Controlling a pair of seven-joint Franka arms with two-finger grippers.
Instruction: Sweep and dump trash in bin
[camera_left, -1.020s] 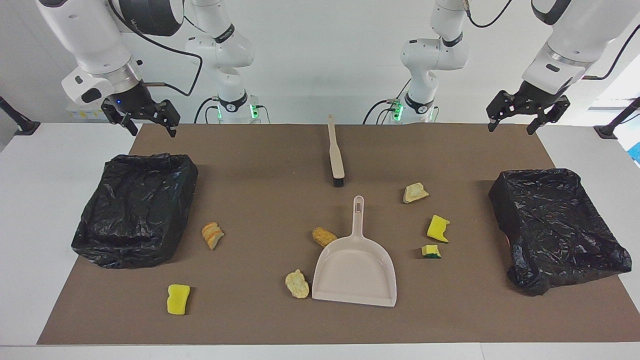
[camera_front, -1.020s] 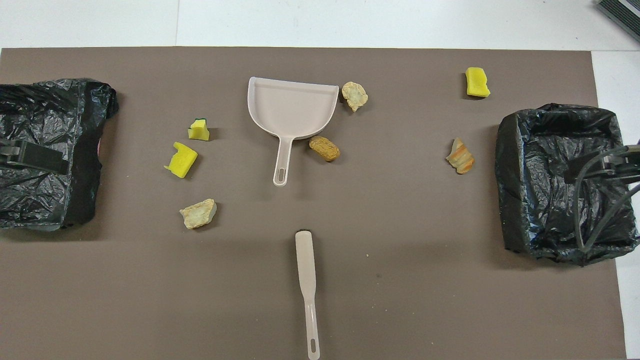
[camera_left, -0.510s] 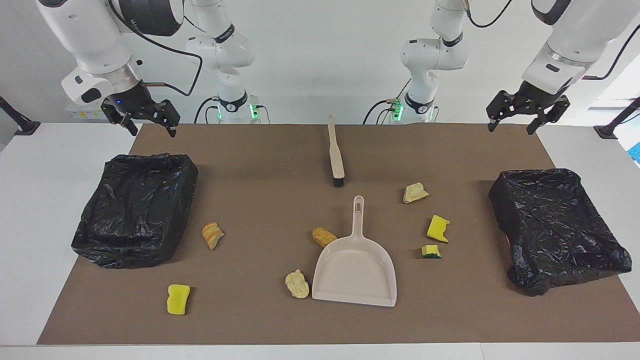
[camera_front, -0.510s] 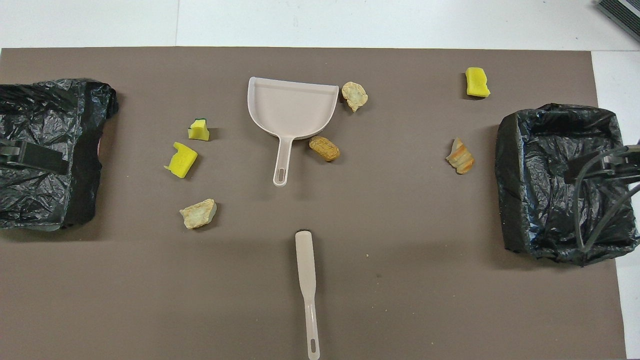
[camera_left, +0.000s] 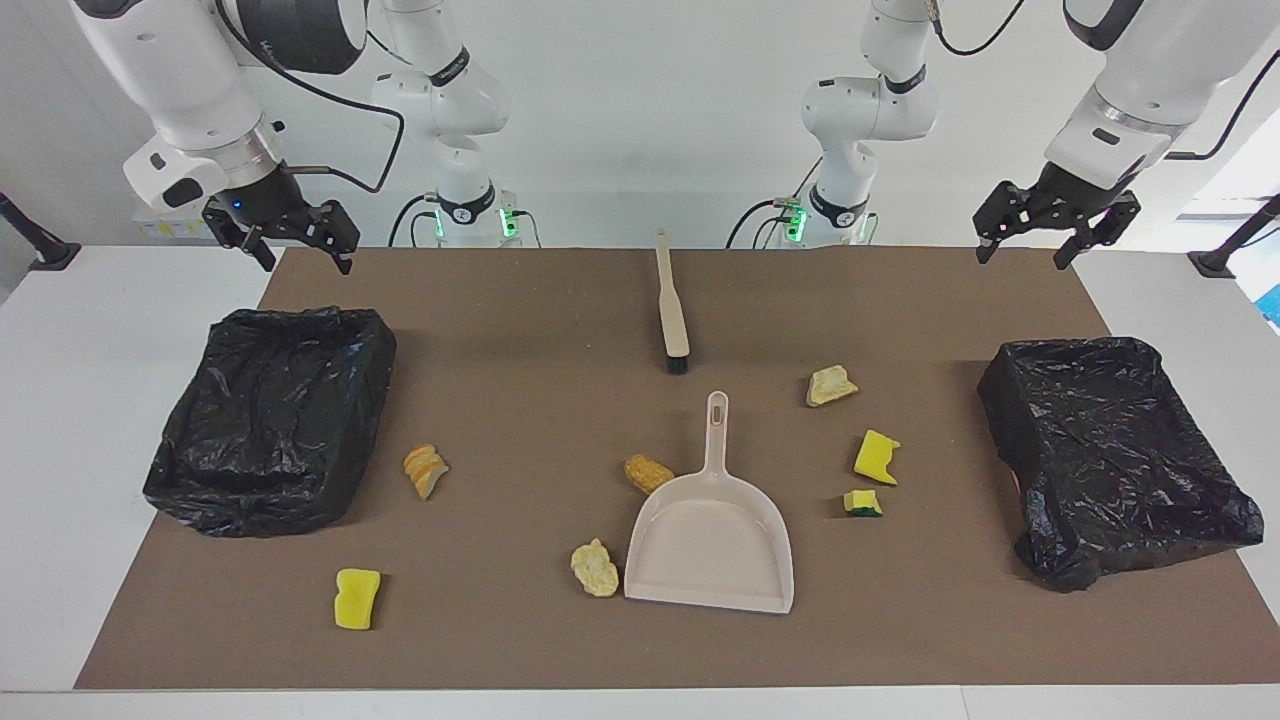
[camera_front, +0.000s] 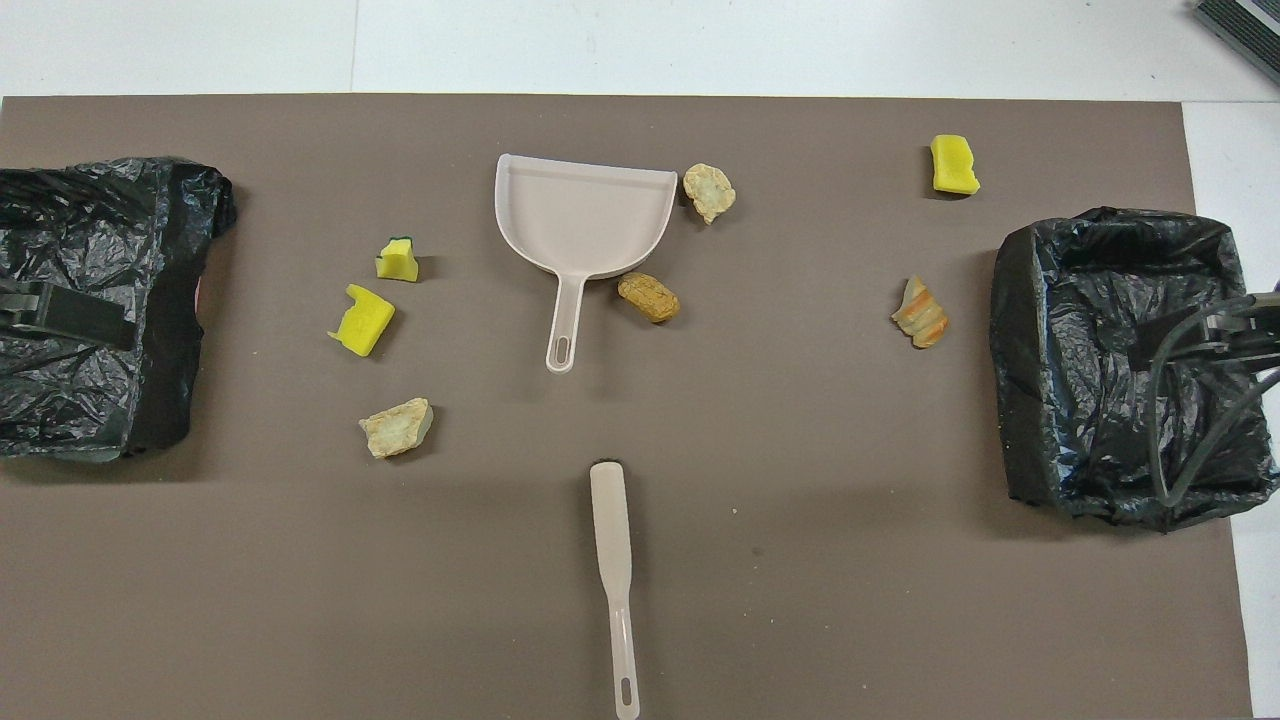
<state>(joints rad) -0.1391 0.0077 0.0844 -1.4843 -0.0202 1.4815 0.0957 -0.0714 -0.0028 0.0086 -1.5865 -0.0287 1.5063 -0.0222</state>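
Several trash scraps lie on the brown mat. A tan chunk (camera_left: 830, 385), a yellow sponge (camera_left: 876, 456) and a green-backed sponge piece (camera_left: 862, 502) lie toward the left arm's end. An orange chunk (camera_left: 648, 472) and a tan chunk (camera_left: 594, 568) lie beside the beige dustpan (camera_left: 710, 540). A striped bread piece (camera_left: 425, 470) and a yellow sponge (camera_left: 357, 598) lie toward the right arm's end. The brush (camera_left: 671, 315) lies nearer to the robots than the dustpan. My left gripper (camera_left: 1020, 258) and right gripper (camera_left: 305, 262) hang open and empty, high over the two bins.
A black-bagged bin (camera_left: 270, 420) sits at the right arm's end and another (camera_left: 1110, 450) at the left arm's end. In the overhead view the left gripper (camera_front: 60, 312) and right gripper (camera_front: 1200, 335) overlap the bins. White table borders the mat (camera_left: 540, 640).
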